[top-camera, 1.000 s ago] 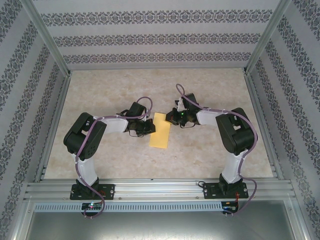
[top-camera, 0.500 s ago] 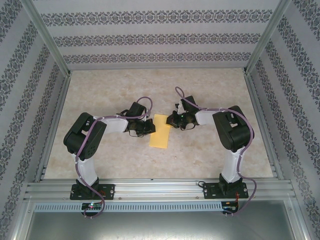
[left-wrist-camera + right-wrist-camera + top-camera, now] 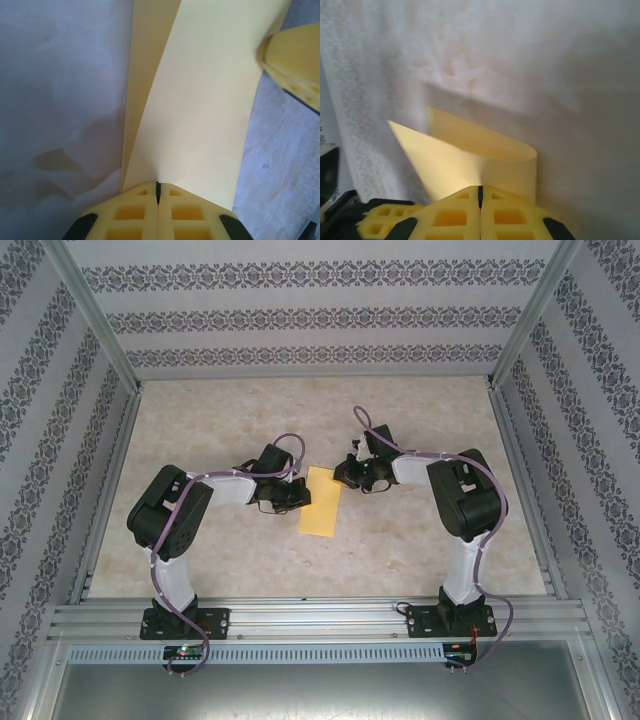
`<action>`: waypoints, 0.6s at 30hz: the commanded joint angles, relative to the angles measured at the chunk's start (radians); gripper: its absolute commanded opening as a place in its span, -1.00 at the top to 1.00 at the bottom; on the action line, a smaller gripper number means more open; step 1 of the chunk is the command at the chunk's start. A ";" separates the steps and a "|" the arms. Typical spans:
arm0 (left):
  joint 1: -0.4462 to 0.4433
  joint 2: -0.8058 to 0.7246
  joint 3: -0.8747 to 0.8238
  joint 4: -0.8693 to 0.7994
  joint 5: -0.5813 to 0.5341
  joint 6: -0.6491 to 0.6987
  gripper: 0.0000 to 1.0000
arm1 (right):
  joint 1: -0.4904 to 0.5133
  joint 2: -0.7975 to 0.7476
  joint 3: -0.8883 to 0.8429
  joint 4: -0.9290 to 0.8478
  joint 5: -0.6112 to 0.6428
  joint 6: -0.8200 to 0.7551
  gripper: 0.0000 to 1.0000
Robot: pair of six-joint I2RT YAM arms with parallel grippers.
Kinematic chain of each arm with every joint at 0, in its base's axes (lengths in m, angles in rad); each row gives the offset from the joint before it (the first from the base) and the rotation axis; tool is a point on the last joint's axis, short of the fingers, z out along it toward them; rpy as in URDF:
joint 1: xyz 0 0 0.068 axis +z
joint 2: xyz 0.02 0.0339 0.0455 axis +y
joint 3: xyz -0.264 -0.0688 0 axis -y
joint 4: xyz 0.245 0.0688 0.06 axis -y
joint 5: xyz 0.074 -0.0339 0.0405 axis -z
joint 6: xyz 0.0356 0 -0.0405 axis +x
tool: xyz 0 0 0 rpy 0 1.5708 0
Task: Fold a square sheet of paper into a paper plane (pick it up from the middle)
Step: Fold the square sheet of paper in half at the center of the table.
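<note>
The left gripper (image 3: pixel 157 194) has its jaws pressed together on the near edge of the yellow sheet of paper (image 3: pixel 200 100), whose two layers fan apart from the pinch. Opposite it, the right gripper (image 3: pixel 480 192) is likewise closed tight, nipping the sheet's other side, where the upper layer curls over in a soft loop. From above, the sheet of paper (image 3: pixel 320 504) is a folded, narrow rectangle lying between the two grippers at the middle of the marbled table (image 3: pixel 300 410).
</note>
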 commanded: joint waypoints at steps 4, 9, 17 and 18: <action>-0.014 0.051 -0.017 -0.126 -0.050 0.027 1.00 | -0.006 0.043 -0.008 -0.034 0.013 0.002 0.87; -0.014 0.050 -0.009 -0.142 -0.053 0.036 1.00 | -0.012 -0.019 0.049 -0.078 -0.016 -0.006 0.86; -0.013 0.048 -0.015 -0.133 -0.050 0.031 1.00 | -0.039 0.009 0.124 -0.113 -0.032 -0.015 0.86; -0.013 0.049 -0.016 -0.132 -0.050 0.032 1.00 | -0.041 0.021 0.125 -0.121 -0.023 -0.013 0.86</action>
